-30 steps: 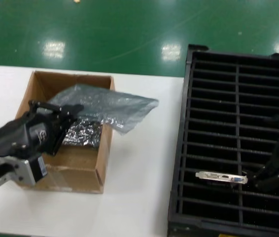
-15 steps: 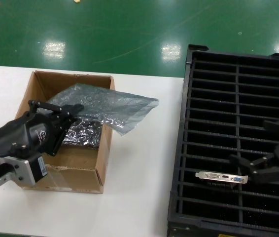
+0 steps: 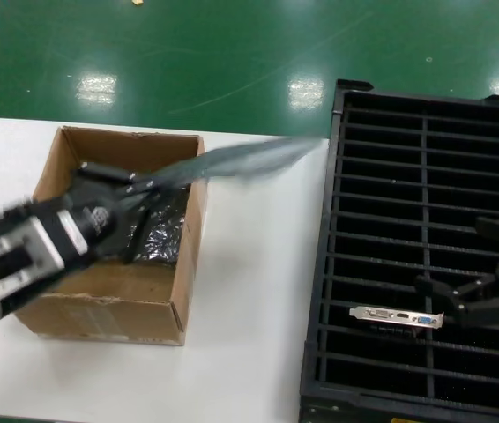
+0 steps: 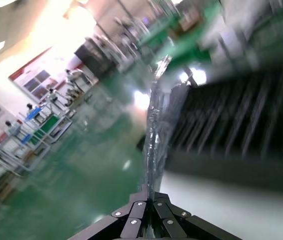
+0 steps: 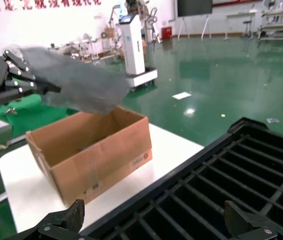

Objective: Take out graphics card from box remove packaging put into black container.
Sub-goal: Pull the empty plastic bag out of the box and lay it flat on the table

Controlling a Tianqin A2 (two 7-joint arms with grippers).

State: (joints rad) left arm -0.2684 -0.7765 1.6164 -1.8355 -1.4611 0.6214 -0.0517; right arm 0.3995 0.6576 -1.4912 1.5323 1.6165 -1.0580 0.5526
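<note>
My left gripper [image 3: 148,183] is shut on one end of the packaging [image 3: 241,160], a grey-silver bag held over the box [image 3: 108,304] and reaching toward the black container [image 3: 320,264]. In the left wrist view the fingertips [image 4: 137,206] pinch the bag [image 4: 156,125] edge-on. Crinkly silver plastic [image 3: 161,236] shows inside the box. The graphics card [image 3: 397,315] stands in a near slot of the container, silver bracket up. My right gripper [image 3: 443,300] is open just right of the card, not touching it. The right wrist view shows its gripper [image 5: 156,220] wide apart over the container [image 5: 221,190], with the box [image 5: 96,150] and bag [image 5: 76,80] beyond.
The white table [image 3: 249,335] runs between box and container. The green floor [image 3: 232,62] lies past the table's far edge. Most container slots are unfilled.
My left gripper has lifted and swung the bag, which now streaks thin above the box's far right corner. My right gripper let go of the card earlier and has since stayed open.
</note>
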